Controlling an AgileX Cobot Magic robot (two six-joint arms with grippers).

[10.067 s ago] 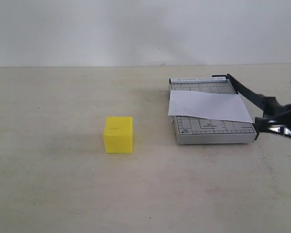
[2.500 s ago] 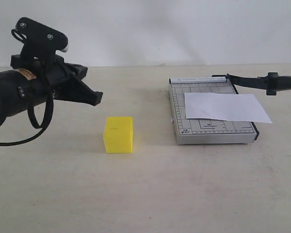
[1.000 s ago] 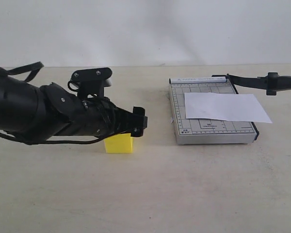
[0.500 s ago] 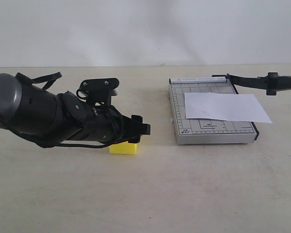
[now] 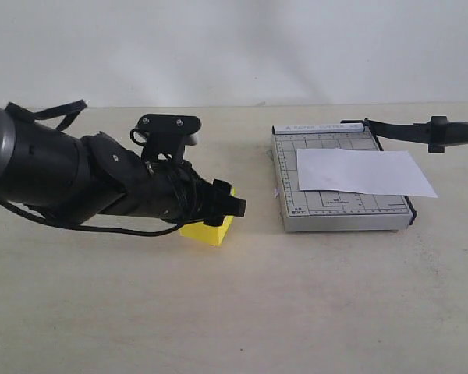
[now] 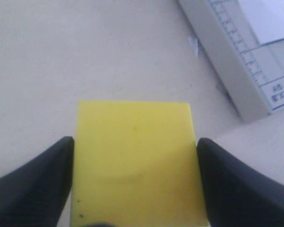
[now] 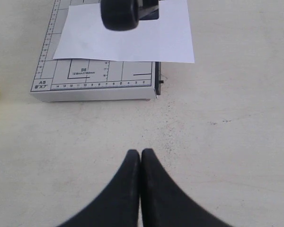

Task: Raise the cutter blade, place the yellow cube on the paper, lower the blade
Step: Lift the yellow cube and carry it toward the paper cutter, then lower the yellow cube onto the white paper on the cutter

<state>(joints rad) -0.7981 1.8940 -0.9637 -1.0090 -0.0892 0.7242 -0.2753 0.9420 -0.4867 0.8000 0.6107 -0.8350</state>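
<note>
Cutter base (image 7: 92,80) — corner mark reads "A5 5"X7"", and the edge ruler numbers run down from 14. "B6" is printed on the grid just beside the paper (image 7: 128,40) — the tiny line under it is unreadable.

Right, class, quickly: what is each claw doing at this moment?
Left claw: closed on the yellow cube.
Right claw: closed, holding nothing.

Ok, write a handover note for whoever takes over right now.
The left gripper is shut on the yellow cube, tilted, beside the cutter base.
The right gripper is shut, empty, apart from the cutter.
The cutter blade is raised; the paper lies on the base, overhanging one edge.
Done: blade up, cube gripped. Left: cube onto paper, blade down.
</note>
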